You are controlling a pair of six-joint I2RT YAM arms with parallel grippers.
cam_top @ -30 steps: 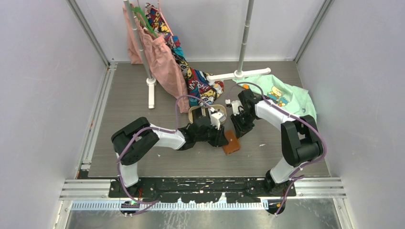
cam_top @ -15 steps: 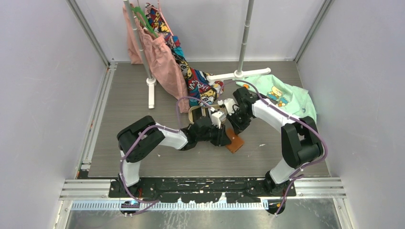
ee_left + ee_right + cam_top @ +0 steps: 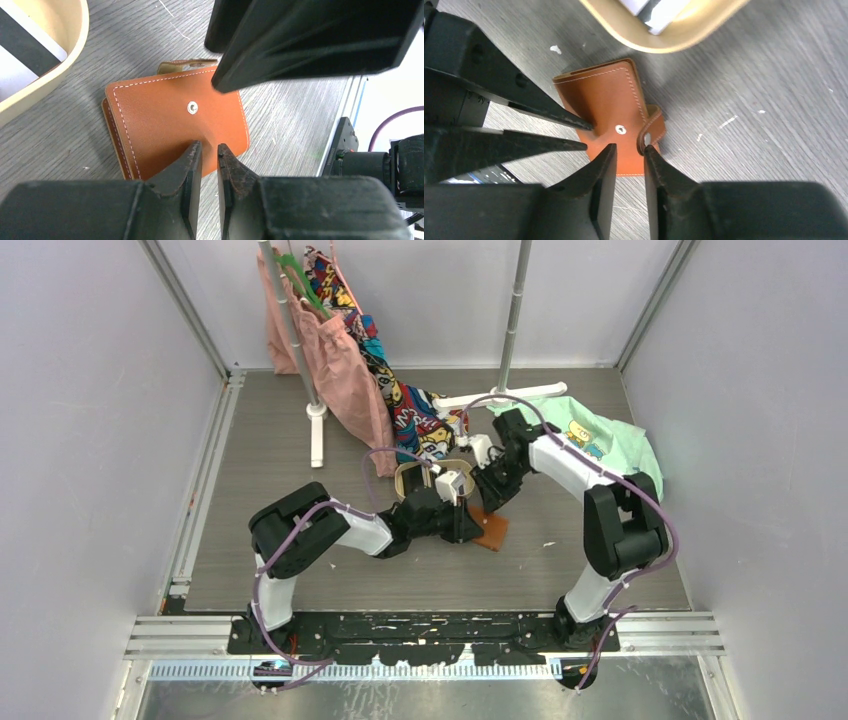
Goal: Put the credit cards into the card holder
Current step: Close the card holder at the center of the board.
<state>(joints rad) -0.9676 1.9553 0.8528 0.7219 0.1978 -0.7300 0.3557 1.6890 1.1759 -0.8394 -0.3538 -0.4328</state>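
- Left gripper [image 3: 470, 523] and right gripper [image 3: 485, 505] meet nose to nose in the top view over the card holder [image 3: 492, 531]. The holder lies on the table [image 3: 300, 500] just beside the oval wooden tray [image 3: 401, 480]. How far either pair of jaws is spread cannot be read from up here.
- In the left wrist view, the left jaws stand nearly together with a thin slit between them, their tips at the holder's near edge. Whether they nip the leather or merely rest on it cannot be told. The holder is folded shut with its cover up. The snap stud [image 3: 192, 106] is bare and the snap tab [image 3: 187, 64] pokes out at the far edge. The credit cards [image 3: 25, 42] lie in the tray.
- In the right wrist view, the right jaws are also narrowly parted, tips at the holder's edge near the stud. The curled tab sits against the inner side of one finger, but whether it is caught cannot be told.
- The step in hand looks like opening the holder: the snap seems undone, the cover is not yet lifted, and no card is in a pocket.
- The next move probably calls for one gripper to hold the lower flap down while the other peels the cover back. The thin leather may slip, and the two grippers are crowded.
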